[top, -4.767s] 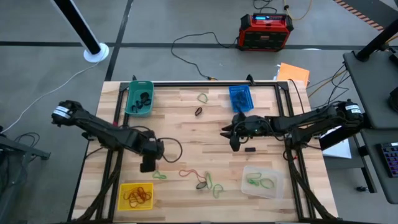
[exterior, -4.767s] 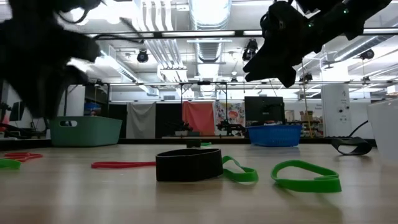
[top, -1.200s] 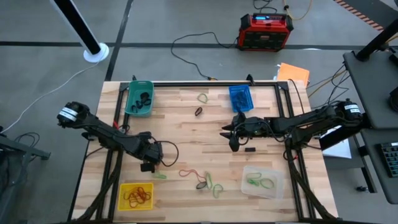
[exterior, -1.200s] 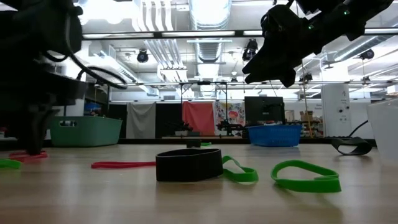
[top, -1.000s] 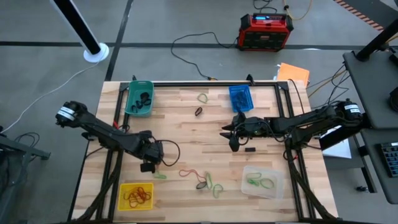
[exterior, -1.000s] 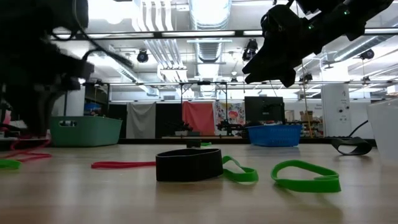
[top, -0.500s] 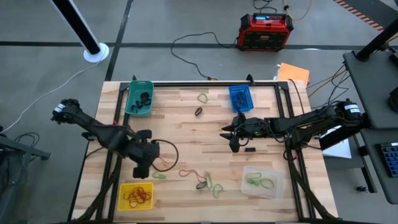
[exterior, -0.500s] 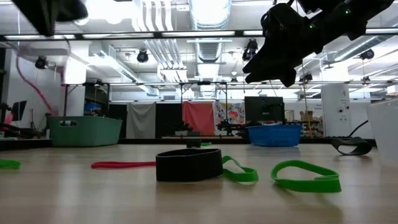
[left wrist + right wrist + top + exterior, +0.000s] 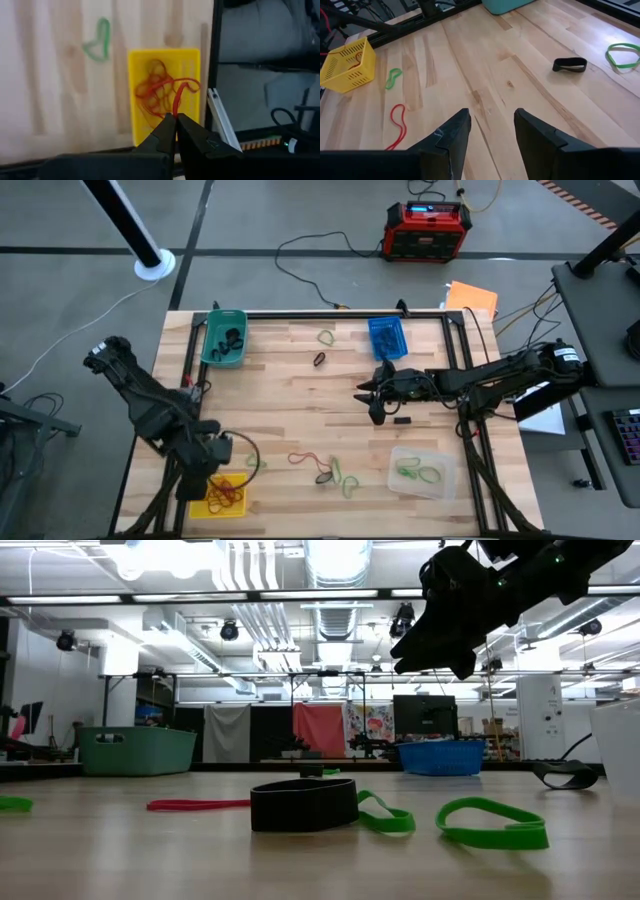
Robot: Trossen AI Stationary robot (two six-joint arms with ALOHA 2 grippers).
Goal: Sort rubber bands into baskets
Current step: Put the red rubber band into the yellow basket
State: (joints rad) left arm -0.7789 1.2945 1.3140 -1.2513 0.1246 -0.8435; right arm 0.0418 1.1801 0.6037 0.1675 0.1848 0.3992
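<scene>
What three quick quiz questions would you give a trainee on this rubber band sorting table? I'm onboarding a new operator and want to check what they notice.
1. True or false: the left gripper is shut on a red rubber band above the yellow basket.
2. What colour are the bands lying in the clear basket?
A. black
B. green
C. blue
3. Fill the gap: the right gripper hangs over the table with its fingers ____ and nothing between them.

Key: 1 true; 2 B; 3 open.
</scene>
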